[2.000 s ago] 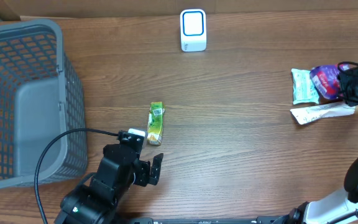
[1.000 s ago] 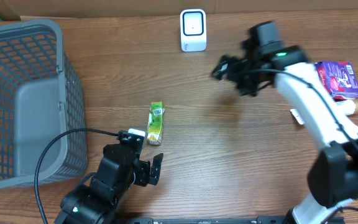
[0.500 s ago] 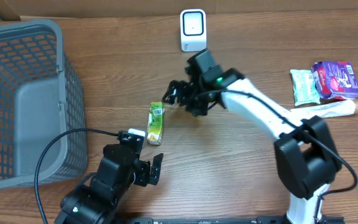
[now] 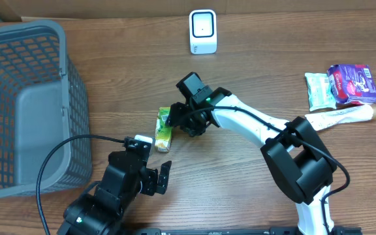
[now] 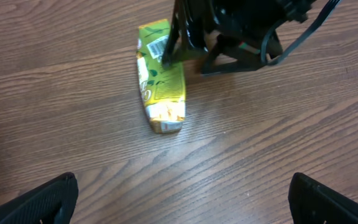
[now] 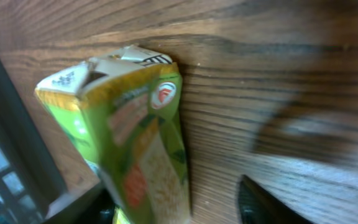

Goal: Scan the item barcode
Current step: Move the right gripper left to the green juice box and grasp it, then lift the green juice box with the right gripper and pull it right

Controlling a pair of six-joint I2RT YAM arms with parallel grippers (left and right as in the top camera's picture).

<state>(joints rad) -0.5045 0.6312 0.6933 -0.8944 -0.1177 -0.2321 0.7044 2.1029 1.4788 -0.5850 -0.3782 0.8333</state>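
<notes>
Green pack [image 4: 164, 130] lying flat; right claw [image 4: 174, 120] straddles its barcode end, jaws spread, not pressed; left claw [image 4: 154, 160] spread wide.

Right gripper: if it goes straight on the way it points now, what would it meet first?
The green packet. The right gripper points down and left at the packet's upper end, with a finger on either side of it. Whether they touch, I cannot tell.

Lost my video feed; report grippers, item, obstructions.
Left gripper open, empty. Right gripper straddling green carton far end, grip unconfirmed. Carton flat on table, scanner beyond, no loose items between.
</notes>
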